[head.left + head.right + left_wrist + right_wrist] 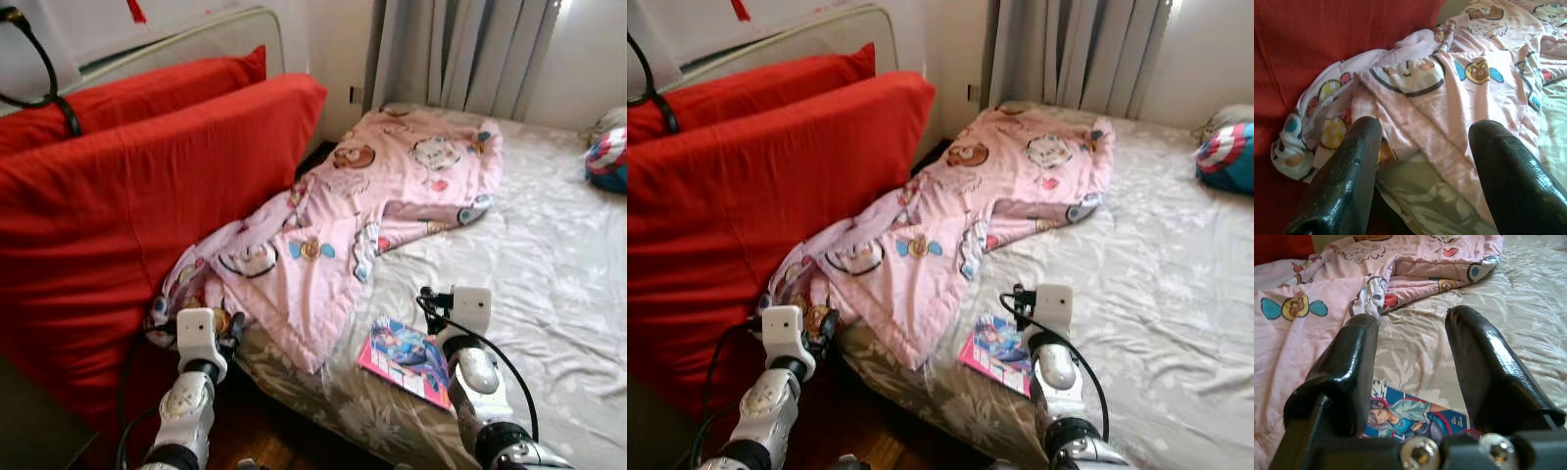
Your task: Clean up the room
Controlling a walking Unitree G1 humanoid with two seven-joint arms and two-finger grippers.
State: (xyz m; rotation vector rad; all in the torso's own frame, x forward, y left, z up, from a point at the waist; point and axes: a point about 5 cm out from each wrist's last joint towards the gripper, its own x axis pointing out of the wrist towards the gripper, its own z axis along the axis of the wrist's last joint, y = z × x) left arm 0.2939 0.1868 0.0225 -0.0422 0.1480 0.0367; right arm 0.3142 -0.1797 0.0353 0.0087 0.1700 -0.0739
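Item one: bed [549, 294], grey leaf-print sheet, wrinkled, running from near centre to far right. Not yet tidied.

Item two: pink cartoon blanket [343, 215], crumpled in a long heap along the bed's left side, from the far end by the curtain [460, 54] down to the near left corner, where a fold hangs over the edge against the red cushions [127, 206]. Unfolded, unspread.

Item three: comic book [407, 359], bright cover face up, flat on the sheet near the bed's near edge, just right of the blanket's overhanging flap. Not put away.

Item four: round star-patterned cushion [607, 157], far right of the bed. Untouched, by my reading.

Item five: my left gripper [1422, 161], fingers spread wide, holding nothing, hovering at the blanket's hanging near-left corner by the red cushions. My left wrist view looks straight over that fold and a strip of bed sheet beneath it.

Item six: my right gripper [1410, 372], fingers likewise wide apart and empty, poised just above the comic book, which lies between and below my fingers [1493, 372] in the right wrist view.

Progress: the tidy-up looks barely begun. Nothing is grasped. Remaining, as I judge it: lift the book off the bed, straighten or fold the blanket, smooth the sheet.
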